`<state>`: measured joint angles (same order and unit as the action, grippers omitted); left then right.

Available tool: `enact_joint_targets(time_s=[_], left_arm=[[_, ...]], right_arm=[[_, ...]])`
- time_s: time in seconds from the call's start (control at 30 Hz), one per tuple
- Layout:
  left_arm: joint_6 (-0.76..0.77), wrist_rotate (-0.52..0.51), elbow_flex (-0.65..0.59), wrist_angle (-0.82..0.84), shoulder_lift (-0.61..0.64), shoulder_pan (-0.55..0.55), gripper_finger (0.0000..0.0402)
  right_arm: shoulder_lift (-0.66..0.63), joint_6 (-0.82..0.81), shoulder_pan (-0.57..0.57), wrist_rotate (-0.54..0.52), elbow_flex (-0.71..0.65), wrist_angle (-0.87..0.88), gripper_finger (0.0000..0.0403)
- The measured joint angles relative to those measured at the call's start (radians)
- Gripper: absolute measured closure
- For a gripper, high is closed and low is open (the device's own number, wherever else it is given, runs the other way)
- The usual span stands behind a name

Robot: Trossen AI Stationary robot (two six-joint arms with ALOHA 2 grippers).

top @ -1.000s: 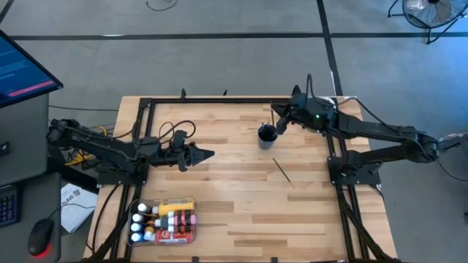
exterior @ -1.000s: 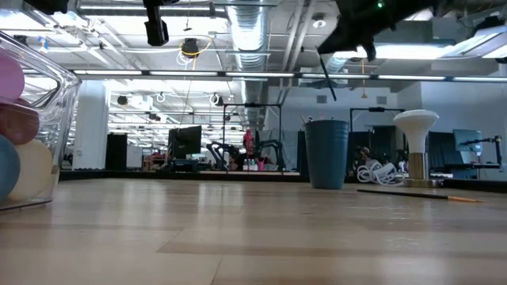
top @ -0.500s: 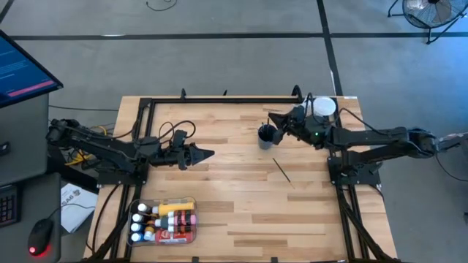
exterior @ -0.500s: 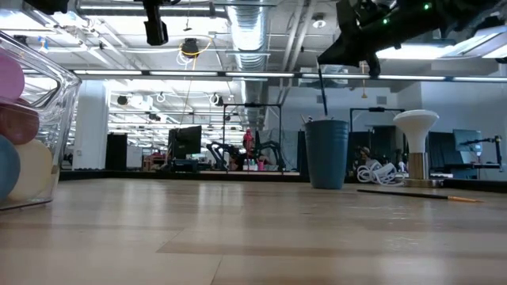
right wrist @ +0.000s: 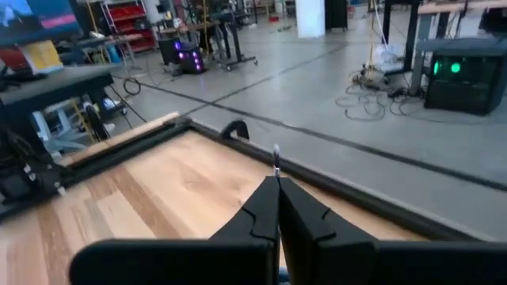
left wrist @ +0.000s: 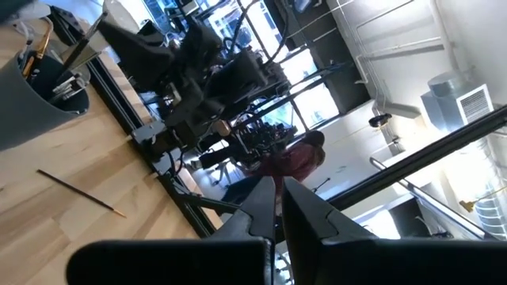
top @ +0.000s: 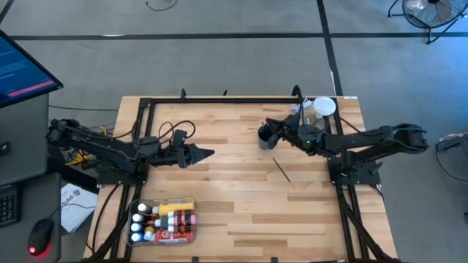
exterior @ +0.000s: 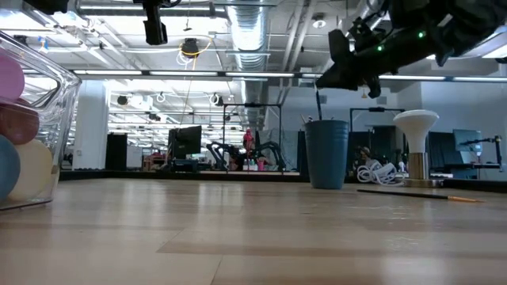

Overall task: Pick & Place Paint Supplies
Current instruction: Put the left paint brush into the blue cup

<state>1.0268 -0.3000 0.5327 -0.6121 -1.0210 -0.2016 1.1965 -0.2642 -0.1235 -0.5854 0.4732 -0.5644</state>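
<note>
My right gripper (top: 271, 125) hangs just over the dark cup (top: 266, 135), shut on a thin dark brush (exterior: 318, 104) whose lower end dips inside the cup's rim (exterior: 327, 121). A second brush (top: 284, 172) lies flat on the table, near the cup. The paint bottles and tubes sit in a clear tray (top: 164, 219) at the near left. My left gripper (top: 208, 154) is shut and holds nothing, hovering over the table's left half. The left wrist view shows the cup (left wrist: 32, 103) with brushes standing in it. My right gripper pinches the thin brush between its two fingers near its upper end. A short tip (right wrist: 275, 161) sticks out past the fingertips (right wrist: 266, 198). The fingers slant down from the right. The brush hangs nearly upright below them, its lower part inside the cup.
A clear jar with a white lid (top: 322, 108) stands at the far right corner, behind my right arm. A black frame (top: 219, 100) runs along the table's far edge and sides. Bare wood lies between the tray and the loose brush (exterior: 416, 194).
My right gripper has come down over the cup. The brush it carries has swung from a slant above the cup to nearly upright, and its lower end has gone into the cup. The jar behind the arm has come into view.
</note>
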Motion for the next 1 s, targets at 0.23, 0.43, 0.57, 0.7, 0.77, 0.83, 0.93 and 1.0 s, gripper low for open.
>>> enact_joint_targets(time_s=[0.23, 0.43, 0.57, 0.7, 0.77, 0.83, 0.93, 1.0], left_arm=[[0.006, 0.000, 0.000, 0.000, 0.000, 0.000, 0.0401], [0.006, 0.000, 0.000, 0.000, 0.000, 0.000, 0.0401], [0.006, 0.000, 0.000, 0.000, 0.000, 0.000, 0.0401], [0.007, 0.001, 0.000, 0.000, 0.000, 0.000, 0.0401], [0.007, 0.001, 0.000, 0.000, 0.000, 0.000, 0.0401], [0.007, 0.001, 0.000, 0.000, 0.000, 0.000, 0.0401], [0.007, 0.001, 0.000, 0.000, 0.000, 0.000, 0.0401], [0.007, 0.001, 0.000, 0.000, 0.000, 0.000, 0.0401]], right_arm=[[0.056, -0.043, 0.000, 0.000, -0.013, -0.014, 0.0403], [0.067, -0.044, 0.000, 0.000, -0.013, -0.017, 0.0403], [0.066, -0.044, 0.000, 0.000, -0.013, -0.016, 0.0403], [0.066, -0.044, 0.000, 0.000, -0.013, -0.012, 0.0403], [0.066, -0.044, 0.000, 0.000, -0.013, -0.012, 0.0403], [0.066, -0.044, 0.000, 0.000, -0.013, -0.012, 0.0403], [0.066, -0.044, 0.000, 0.001, -0.013, -0.012, 0.0403], [0.066, -0.044, 0.000, 0.001, -0.012, -0.012, 0.0403]])
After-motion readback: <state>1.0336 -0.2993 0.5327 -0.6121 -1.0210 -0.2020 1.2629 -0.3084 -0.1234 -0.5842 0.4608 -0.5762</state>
